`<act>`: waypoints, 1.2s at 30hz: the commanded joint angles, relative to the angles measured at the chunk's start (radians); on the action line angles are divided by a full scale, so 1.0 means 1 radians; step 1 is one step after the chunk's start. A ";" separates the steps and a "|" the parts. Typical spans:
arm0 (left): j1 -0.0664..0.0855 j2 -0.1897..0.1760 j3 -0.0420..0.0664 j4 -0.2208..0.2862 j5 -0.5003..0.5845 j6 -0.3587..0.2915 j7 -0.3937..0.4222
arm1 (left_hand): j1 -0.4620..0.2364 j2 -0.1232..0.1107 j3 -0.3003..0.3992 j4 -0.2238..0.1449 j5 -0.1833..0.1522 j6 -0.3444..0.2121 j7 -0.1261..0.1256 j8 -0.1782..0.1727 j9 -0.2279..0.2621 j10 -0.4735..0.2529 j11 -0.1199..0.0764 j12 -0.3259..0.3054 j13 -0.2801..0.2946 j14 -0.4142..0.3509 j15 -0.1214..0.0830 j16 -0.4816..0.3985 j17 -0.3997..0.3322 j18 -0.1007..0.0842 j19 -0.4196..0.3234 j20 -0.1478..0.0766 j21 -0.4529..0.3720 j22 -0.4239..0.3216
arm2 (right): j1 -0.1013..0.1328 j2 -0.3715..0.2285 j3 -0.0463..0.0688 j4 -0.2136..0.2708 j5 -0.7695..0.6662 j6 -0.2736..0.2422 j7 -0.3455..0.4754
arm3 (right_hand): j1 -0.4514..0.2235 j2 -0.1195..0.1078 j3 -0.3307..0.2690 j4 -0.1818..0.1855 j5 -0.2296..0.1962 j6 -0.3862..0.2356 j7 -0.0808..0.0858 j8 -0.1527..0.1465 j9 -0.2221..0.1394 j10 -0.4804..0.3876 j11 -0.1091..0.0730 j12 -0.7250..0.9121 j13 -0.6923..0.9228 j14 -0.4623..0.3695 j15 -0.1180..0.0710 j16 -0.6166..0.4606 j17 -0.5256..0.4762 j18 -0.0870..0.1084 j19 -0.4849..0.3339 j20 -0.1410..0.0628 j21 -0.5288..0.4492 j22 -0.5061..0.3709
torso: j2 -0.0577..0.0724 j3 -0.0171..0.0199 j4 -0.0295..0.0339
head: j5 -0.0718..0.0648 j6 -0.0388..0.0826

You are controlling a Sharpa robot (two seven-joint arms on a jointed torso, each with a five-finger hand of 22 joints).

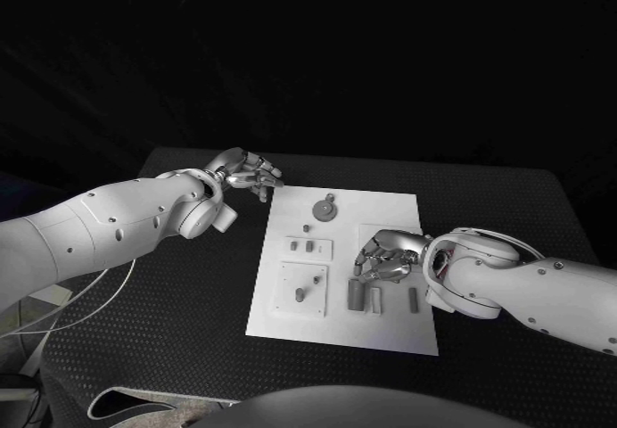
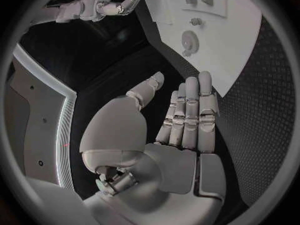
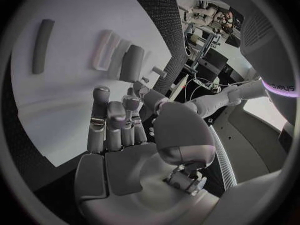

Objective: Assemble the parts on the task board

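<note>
The white task board [image 1: 386, 334] lies in the middle of the black table. On it are a round grey part [image 1: 326, 209], two small pieces [image 1: 302, 245], a square plate with a peg [image 1: 305, 290] and upright grey bars [image 1: 357, 294]. My right hand [image 1: 386, 254] hovers low over the board's right middle, just beyond the bars, its fingers [image 3: 119, 117] curled with the thumb close to them; whether a part sits between them is hidden. My left hand [image 1: 244, 174] is off the board's far left corner with straight fingers [image 2: 187, 115], holding nothing.
In the right wrist view a dark bar [image 3: 131, 62] and a pale bar [image 3: 106, 50] stand side by side on the board, with a thin grey bar [image 3: 40, 45] apart from them. Black table [image 1: 193, 294] surrounds the board on all sides.
</note>
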 commanded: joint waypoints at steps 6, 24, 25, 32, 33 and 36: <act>0.001 0.000 0.000 0.002 0.000 0.010 0.006 | -0.010 0.001 0.000 0.007 -0.004 -0.002 0.006 0.005 -0.002 -0.008 0.001 0.003 -0.002 0.006 0.000 -0.004 0.002 0.053 0.005 -0.002 -0.006 0.001 | -0.003 -0.006 -0.001 0.004 -0.008 0.100 -0.001 | -0.038 0.017 0.004 0.013 -0.005 -0.007 0.024 -0.003 -0.007 -0.004 0.000 0.003 -0.003 -0.003 0.004 0.003 0.001 0.015 -0.006 0.008 0.006 0.019 | 0.000 -0.0008 -0.0002 | 0.003 -0.004; 0.001 0.001 0.000 0.002 0.000 0.010 0.005 | -0.017 0.003 0.000 0.015 -0.004 -0.004 0.007 0.004 -0.003 -0.009 0.001 0.002 -0.003 0.006 0.001 -0.006 0.004 0.053 0.005 -0.002 -0.007 0.002 | -0.024 0.026 -0.002 -0.029 -0.099 0.085 0.001 | -0.063 0.030 0.013 0.028 -0.005 -0.015 0.025 -0.010 -0.016 -0.008 0.001 0.004 -0.005 -0.006 0.005 0.003 0.001 0.015 -0.009 0.007 0.007 0.019 | 0.000 0.0002 0.0002 | 0.002 0.000; 0.001 0.001 0.000 0.002 0.000 0.010 0.005 | -0.017 0.003 0.000 0.016 -0.004 -0.004 0.007 0.004 -0.003 -0.009 0.001 0.002 -0.003 0.006 0.001 -0.006 0.004 0.053 0.005 -0.002 -0.007 0.002 | -0.026 0.028 -0.003 -0.031 -0.105 0.085 0.002 | -0.063 0.031 0.014 0.028 -0.005 -0.015 0.025 -0.010 -0.016 -0.008 0.001 0.004 -0.005 -0.007 0.005 0.003 0.001 0.015 -0.009 0.007 0.007 0.019 | 0.000 -0.0001 0.0004 | 0.002 -0.002; 0.001 0.000 0.000 0.003 0.000 0.011 0.005 | -0.018 0.004 0.000 0.017 -0.003 -0.004 0.007 0.004 -0.003 -0.009 0.001 0.002 -0.003 0.006 0.001 -0.007 0.005 0.053 0.005 -0.002 -0.007 0.003 | -0.037 0.038 -0.004 -0.041 -0.158 0.084 0.009 | -0.059 0.043 0.022 0.022 -0.005 -0.012 0.025 -0.008 -0.018 -0.009 0.001 0.005 -0.005 -0.007 0.006 0.004 0.002 0.015 -0.010 0.006 0.008 0.020 | 0.000 -0.0009 0.0000 | 0.003 -0.003; 0.001 0.000 0.000 0.003 0.000 0.010 0.005 | -0.018 0.004 0.000 0.018 -0.003 -0.005 0.007 0.004 -0.003 -0.009 0.001 0.002 -0.003 0.006 0.001 -0.007 0.005 0.053 0.005 -0.002 -0.007 0.003 | -0.037 0.038 -0.004 -0.042 -0.168 0.083 0.009 | -0.058 0.047 0.024 0.020 -0.005 -0.011 0.025 -0.008 -0.018 -0.009 0.001 0.005 -0.005 -0.007 0.006 0.004 0.002 0.015 -0.011 0.006 0.009 0.020 | 0.000 -0.0010 0.0002 | 0.003 -0.003; 0.001 -0.001 0.000 0.003 0.000 0.011 0.005 | -0.018 0.004 0.000 0.018 -0.003 -0.005 0.007 0.004 -0.003 -0.009 0.001 0.002 -0.003 0.006 0.001 -0.007 0.005 0.053 0.005 -0.002 -0.007 0.003 | -0.037 0.036 -0.004 -0.042 -0.195 0.075 0.015 | -0.054 0.058 0.029 0.012 -0.005 -0.004 0.023 -0.004 -0.017 -0.009 0.000 0.007 -0.005 -0.007 0.005 0.005 0.002 0.015 -0.012 0.005 0.010 0.020 | 0.000 -0.0009 0.0005 | 0.003 -0.004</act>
